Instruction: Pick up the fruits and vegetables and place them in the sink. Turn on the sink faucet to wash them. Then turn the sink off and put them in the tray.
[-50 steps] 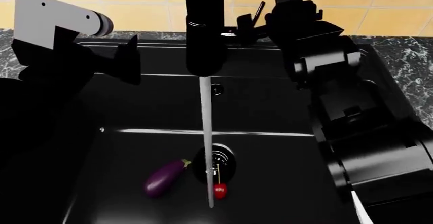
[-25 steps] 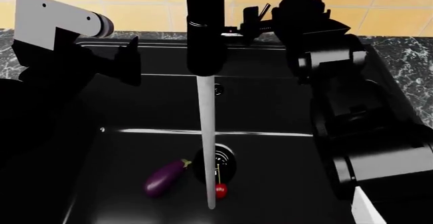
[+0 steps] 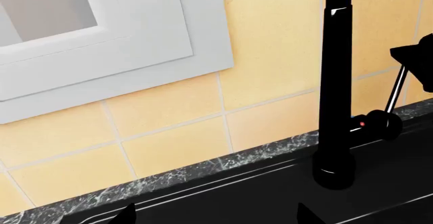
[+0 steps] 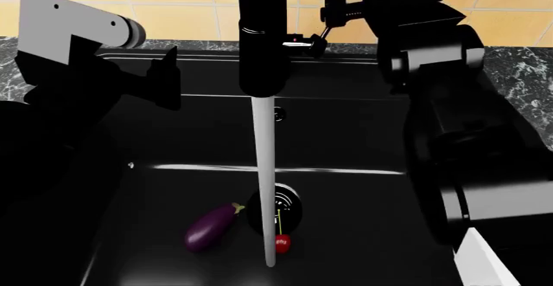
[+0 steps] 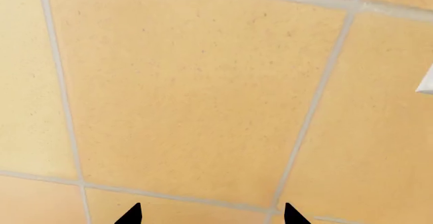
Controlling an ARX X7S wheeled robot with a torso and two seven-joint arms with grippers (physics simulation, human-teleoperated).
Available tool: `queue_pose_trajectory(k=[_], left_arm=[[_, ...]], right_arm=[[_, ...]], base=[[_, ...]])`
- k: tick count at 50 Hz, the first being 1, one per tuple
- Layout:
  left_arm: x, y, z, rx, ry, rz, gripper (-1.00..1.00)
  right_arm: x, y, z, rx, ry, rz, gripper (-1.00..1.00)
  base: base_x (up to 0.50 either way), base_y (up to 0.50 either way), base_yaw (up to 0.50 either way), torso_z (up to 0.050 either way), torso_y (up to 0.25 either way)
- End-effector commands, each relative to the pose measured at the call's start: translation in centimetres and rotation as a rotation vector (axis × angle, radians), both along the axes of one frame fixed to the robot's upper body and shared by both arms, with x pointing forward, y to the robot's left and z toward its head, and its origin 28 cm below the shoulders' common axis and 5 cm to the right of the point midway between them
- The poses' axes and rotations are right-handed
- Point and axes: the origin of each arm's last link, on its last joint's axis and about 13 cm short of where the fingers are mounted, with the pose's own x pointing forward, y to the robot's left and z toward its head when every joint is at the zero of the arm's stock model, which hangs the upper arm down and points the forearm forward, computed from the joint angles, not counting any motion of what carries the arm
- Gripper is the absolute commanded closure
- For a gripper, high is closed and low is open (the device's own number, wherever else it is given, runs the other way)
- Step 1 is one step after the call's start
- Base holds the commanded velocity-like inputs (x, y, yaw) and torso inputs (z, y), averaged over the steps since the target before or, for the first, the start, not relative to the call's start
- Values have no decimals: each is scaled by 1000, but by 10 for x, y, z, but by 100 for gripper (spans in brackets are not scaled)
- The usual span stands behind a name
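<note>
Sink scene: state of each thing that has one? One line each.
sink faucet: on, water streaming onto the drain.
lever handle: tilted up beside the faucet.
sink: holds both items, drain open.
eggplant: lying in the sink, left of the stream.
cherry: in the sink, beside the stream.
left gripper: open, empty.
right gripper: open, empty, facing wall tiles.

Head view steeply down into sink point(image 4: 346, 195), left wrist sharing its faucet point(image 3: 335, 82), right wrist close on tiles point(image 5: 196, 97)
</note>
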Motion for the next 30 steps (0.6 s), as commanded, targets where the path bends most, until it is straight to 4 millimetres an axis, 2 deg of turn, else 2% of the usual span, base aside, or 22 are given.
queue_pose_trajectory(k=[1, 10, 17, 30], left_arm=[[2, 0, 0, 0, -1, 0, -100], [2, -1, 1, 2, -1, -1, -100], [1, -1, -2, 3, 1, 1, -100], [1, -1, 0, 5, -3, 1, -100]], right_arm=[[-1, -15, 13, -21, -53, -61, -100], [-1, -23, 18, 6, -83, -79, -100], [-2, -36, 7, -10, -45, -149, -100], [-2, -37, -7, -34, 24, -152, -100]], base=[[0, 0, 0, 0, 0], [0, 0, 0, 0, 0], [0, 0, 0, 0, 0], [0, 0, 0, 0, 0]])
